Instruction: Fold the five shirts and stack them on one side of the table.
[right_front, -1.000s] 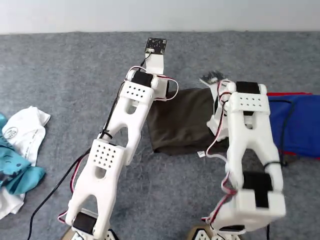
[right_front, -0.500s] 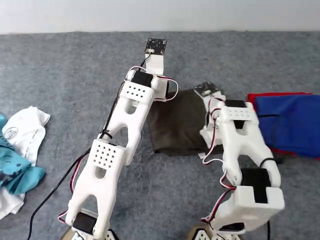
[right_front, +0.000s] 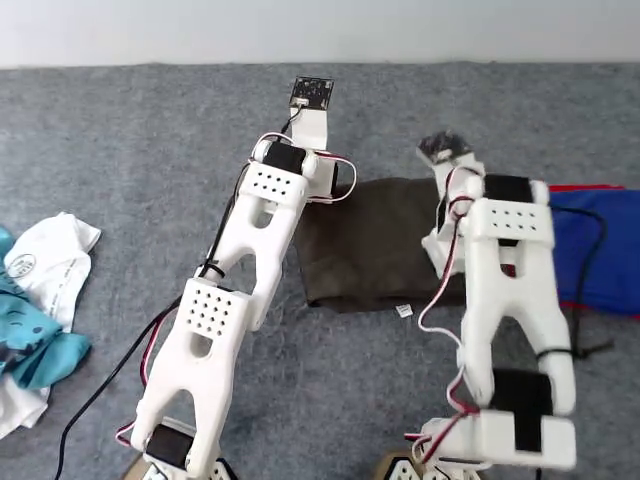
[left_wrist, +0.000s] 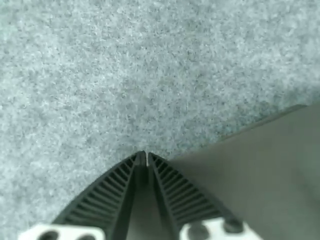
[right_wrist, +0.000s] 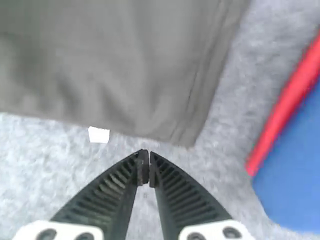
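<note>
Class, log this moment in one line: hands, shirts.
left hand: shut, at edge of dark shirt | right hand: shut, over carpet by its hem | blue shirt on red shirt | white shirt, teal shirt: crumpled

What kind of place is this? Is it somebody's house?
More likely a robot lab or workshop table, I think. Two white robot arms stand over a grey felt tabletop, with a dark shirt, a blue shirt and a crumpled shirt pile lying on it.
</note>
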